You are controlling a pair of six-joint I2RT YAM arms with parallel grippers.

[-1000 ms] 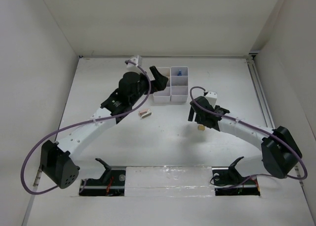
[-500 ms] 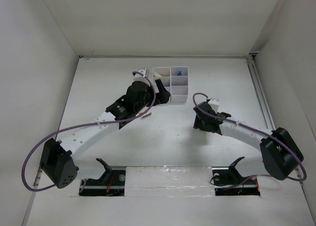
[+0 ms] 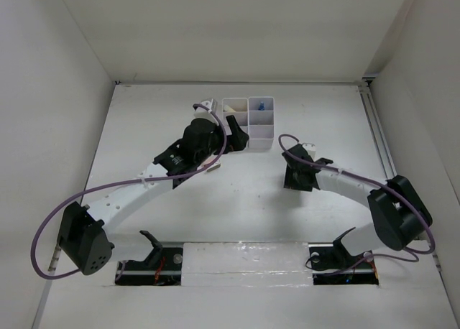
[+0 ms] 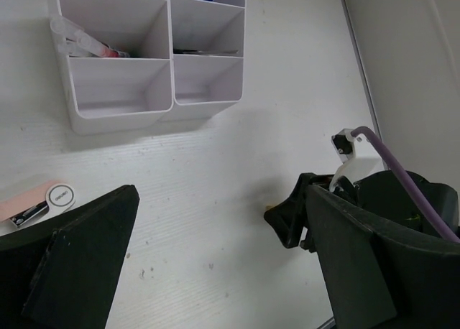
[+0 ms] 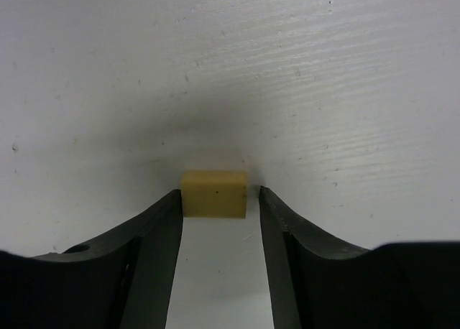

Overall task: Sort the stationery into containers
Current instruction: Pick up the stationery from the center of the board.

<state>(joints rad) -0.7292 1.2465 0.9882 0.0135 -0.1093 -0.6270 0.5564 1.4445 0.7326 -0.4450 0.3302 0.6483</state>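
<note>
Yellow eraser (image 5: 214, 194) sits on the table (image 5: 302, 70), and the right gripper (image 5: 219, 192) has just dropped over it, jaws narrowing from wide, a sliver left. Pickup looks imminent! Further out, the left gripper (image 4: 219, 221) hangs spread wide beside the containers (image 4: 122, 110).

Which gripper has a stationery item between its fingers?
The right gripper: a yellow eraser sits between its fingers. The left gripper stands wide open with nothing between them.

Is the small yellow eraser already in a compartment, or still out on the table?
Out: the yellow eraser lies flat on the table, between the jaws of the right gripper.
</note>
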